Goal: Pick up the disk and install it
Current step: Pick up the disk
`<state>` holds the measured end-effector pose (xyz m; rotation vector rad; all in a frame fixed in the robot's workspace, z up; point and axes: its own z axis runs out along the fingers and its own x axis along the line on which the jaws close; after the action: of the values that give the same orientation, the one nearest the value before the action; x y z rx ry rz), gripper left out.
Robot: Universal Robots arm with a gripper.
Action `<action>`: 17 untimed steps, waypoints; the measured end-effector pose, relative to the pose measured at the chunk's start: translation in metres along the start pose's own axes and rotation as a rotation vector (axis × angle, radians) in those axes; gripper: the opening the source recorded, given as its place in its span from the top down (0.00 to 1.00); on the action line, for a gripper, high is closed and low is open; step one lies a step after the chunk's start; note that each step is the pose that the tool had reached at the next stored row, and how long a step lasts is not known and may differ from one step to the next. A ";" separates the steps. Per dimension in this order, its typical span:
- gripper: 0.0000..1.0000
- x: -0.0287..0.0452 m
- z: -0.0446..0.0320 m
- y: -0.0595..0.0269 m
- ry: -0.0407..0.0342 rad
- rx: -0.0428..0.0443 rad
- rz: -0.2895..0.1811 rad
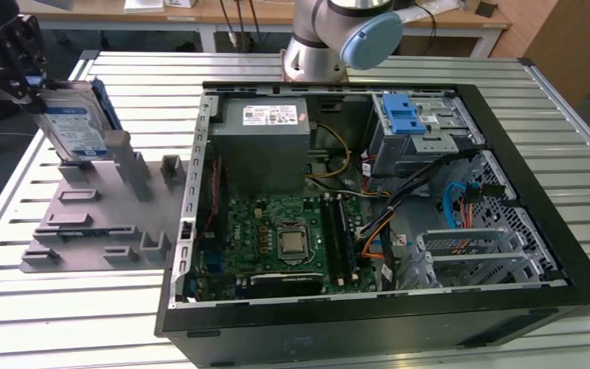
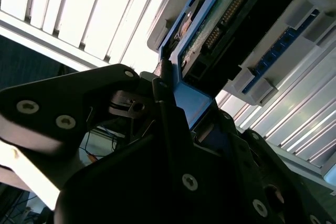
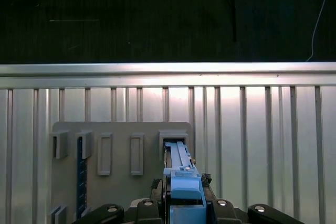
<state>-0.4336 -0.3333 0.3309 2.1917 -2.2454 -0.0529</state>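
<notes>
The disk point(image 1: 74, 123) stands upright on edge in a slot at the far end of the grey holder plate point(image 1: 90, 223), at the exterior view's left, its white-and-blue label facing out. My gripper point(image 1: 31, 77) sits at the disk's upper end, fingers closed on either side of its blue rail. The second wrist view has the disk's point(image 2: 220, 19) circuit-board side and connector running away from my gripper point(image 2: 173, 95). In the first wrist view the blue rail point(image 3: 178, 156) runs from between my gripper's point(image 3: 182, 183) fingers down into the holder plate point(image 3: 121, 129).
The open computer case point(image 1: 521, 177) lies on the slatted metal table point(image 1: 70, 307), at the exterior view's right of the holder. Inside are a grey power supply box point(image 1: 264, 138), the motherboard point(image 1: 274, 238) and a drive cage with a blue latch point(image 1: 408, 123). The arm's base point(image 1: 316, 46) stands behind the case.
</notes>
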 end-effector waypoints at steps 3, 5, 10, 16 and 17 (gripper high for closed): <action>0.64 0.0000 -0.0012 0.0000 0.0000 0.0001 0.000; 0.64 -0.0001 -0.0020 0.0001 0.0000 0.0001 0.000; 0.64 -0.0001 -0.0055 0.0002 -0.0001 0.0002 0.000; 0.64 -0.0002 -0.0073 0.0002 0.0000 0.0000 0.000; 0.64 -0.0002 -0.0075 0.0002 0.0000 0.0001 0.000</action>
<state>-0.4336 -0.3332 0.3384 2.1918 -2.2455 -0.0528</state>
